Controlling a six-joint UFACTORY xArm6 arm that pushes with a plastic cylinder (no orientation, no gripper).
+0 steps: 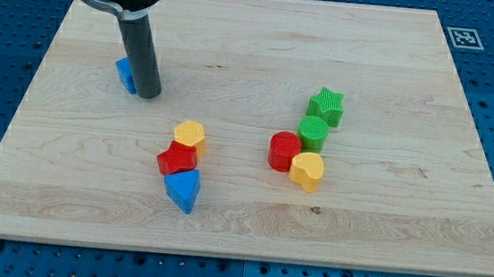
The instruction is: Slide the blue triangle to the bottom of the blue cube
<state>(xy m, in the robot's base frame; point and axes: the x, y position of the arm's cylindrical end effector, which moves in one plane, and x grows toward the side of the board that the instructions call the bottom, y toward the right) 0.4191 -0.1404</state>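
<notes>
- Fingers we have none: our arm ends in a dark rod, so nothing opens, closes or grips, and my tip (148,95) rests on the wooden board (382,231) in its upper-left part.
- Touching or just beside my tip, at its 9 o'clock, sits the blue cube (125,74), mostly hidden behind the rod; only its left face and one corner show.
- From my tip, the blue triangle (183,189) lies at about 5 o'clock, well apart, in the lower middle of the board.
- We see the blue triangle's long axis running roughly from 11 to 5 o'clock, its narrow end toward the view's bottom; the exact heading is hard to tell at this angle.
- Touching the triangle at its 12 o'clock is a red star-like block (176,159), and at that one's 1 o'clock, touching it, a yellow block (190,134) of rounded or hexagonal form.
- Well apart at the triangle's 2 o'clock stands a second cluster: a red cylinder (284,151), with a yellow heart (307,172) touching it at 4 o'clock.
- A green cylinder (313,133) sits at the red cylinder's 1 o'clock, and a green star (326,107) just above it at 12 o'clock.
</notes>
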